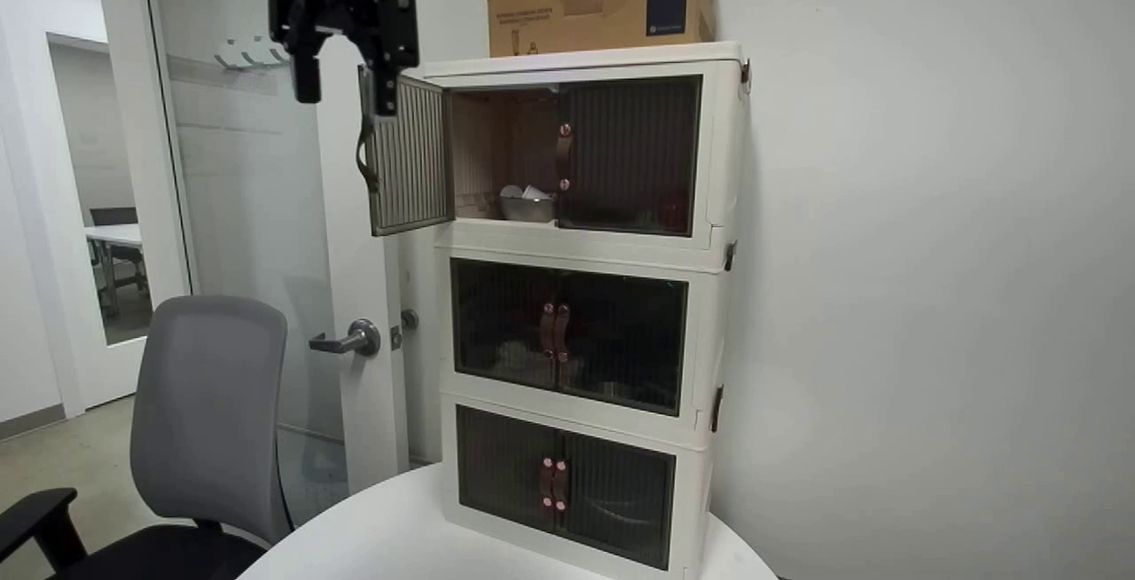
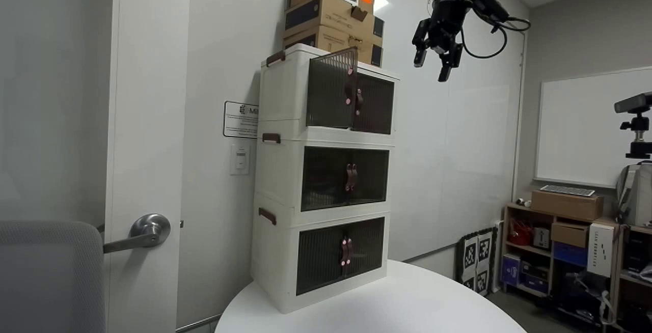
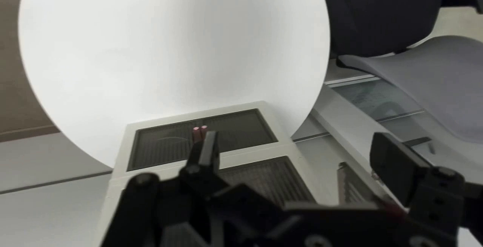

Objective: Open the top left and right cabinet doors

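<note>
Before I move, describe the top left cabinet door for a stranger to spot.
Find the cream cabinet on the round white table. Its uppermost tier has the smoked, ribbed top left door: it alone of six stands open; the top right door is shut.

An exterior view is facing the cream cabinet (image 1: 576, 247) nearly head-on, close enough that it's clipping a bottom corner, with a gray chair (image 1: 208, 411) sitting at frame left. In an exterior view the camera's fitting the whole cabinet in, angling past its side wall (image 2: 277, 170) toward the shelves (image 2: 527, 249) way in the background. Both exteriors are sharing the cabinet's front and the gripper (image 1: 346, 96). Wrist view's peering steeply down from above, upside down, and it's sharing the round table (image 3: 173, 43) and lowest doors (image 3: 241, 130) with both.
</note>
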You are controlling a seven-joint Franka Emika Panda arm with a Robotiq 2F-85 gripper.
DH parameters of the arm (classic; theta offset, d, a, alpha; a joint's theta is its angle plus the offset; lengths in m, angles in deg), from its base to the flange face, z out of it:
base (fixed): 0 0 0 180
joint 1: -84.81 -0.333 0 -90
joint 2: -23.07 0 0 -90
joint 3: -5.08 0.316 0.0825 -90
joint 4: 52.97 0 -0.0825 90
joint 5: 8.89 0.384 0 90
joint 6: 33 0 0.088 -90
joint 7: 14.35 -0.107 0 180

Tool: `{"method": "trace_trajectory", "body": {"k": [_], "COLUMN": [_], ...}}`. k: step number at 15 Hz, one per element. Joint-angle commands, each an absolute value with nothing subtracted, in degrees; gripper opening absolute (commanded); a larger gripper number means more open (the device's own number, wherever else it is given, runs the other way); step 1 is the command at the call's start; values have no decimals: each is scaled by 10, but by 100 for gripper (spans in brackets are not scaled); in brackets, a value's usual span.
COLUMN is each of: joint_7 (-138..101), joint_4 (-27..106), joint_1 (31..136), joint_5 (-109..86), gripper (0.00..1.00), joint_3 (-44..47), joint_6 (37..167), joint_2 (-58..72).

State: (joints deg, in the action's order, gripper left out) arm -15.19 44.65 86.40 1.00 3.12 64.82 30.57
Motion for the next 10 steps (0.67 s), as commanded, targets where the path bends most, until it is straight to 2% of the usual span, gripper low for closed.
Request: {"method": "trace_trajectory", "body": {"k": [1, 5, 10], "joint_7": [-166, -164, -148], "joint_4": [413, 400, 352], "joint_1": [888, 900, 893], "joint_5": [-42, -124, -124], "gripper": [100, 100, 100], "joint_3": [12, 7, 11], "joint_6": [656, 758, 902], "joint_2": [282, 234, 139]}}
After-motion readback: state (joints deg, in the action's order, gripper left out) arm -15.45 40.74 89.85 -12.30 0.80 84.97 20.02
